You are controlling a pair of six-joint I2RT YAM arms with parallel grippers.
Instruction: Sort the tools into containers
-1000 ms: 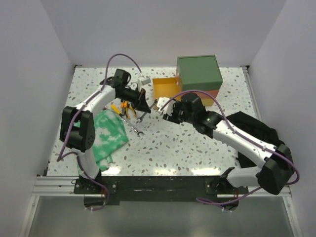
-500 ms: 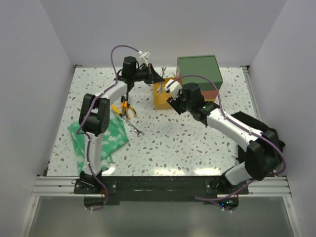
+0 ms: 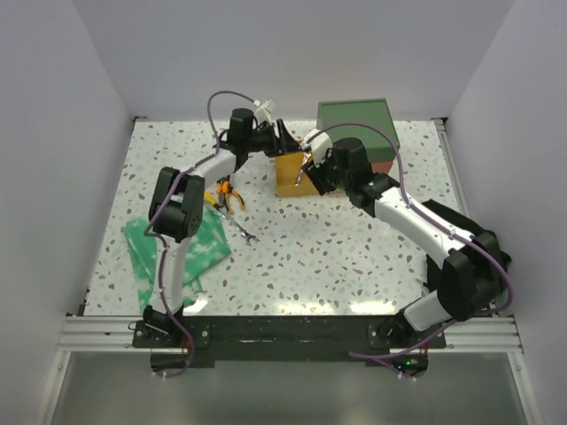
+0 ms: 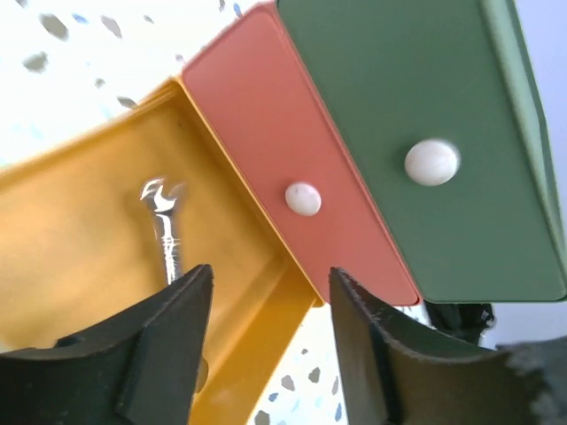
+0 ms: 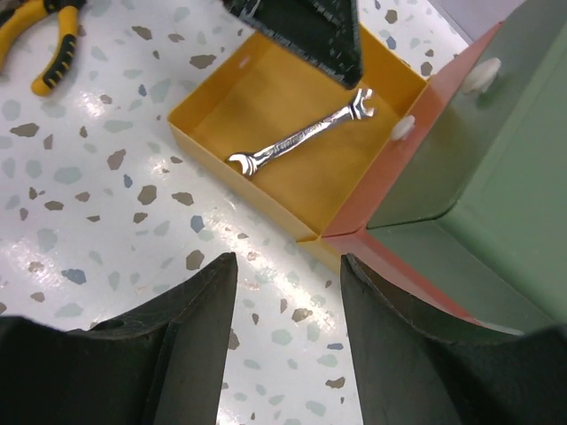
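Observation:
The containers are a drawer stack with a dark green top, a red-orange middle drawer and a yellow bottom drawer pulled out. A silver wrench lies inside the yellow drawer, also visible as the wrench in the left wrist view. My left gripper hovers open over that drawer with nothing between its fingers. My right gripper is open and empty above the table beside the drawer's corner. Orange-and-black pliers and another wrench lie on the table.
A green-and-white cloth lies at the left under the left arm. A black cloth sits at the right beneath the right arm. White walls close in the speckled table on three sides.
My left gripper carried a wrench from the table up over the yellow drawer, then opened; the wrench now lies in the drawer. My right gripper moved up close to the drawer.

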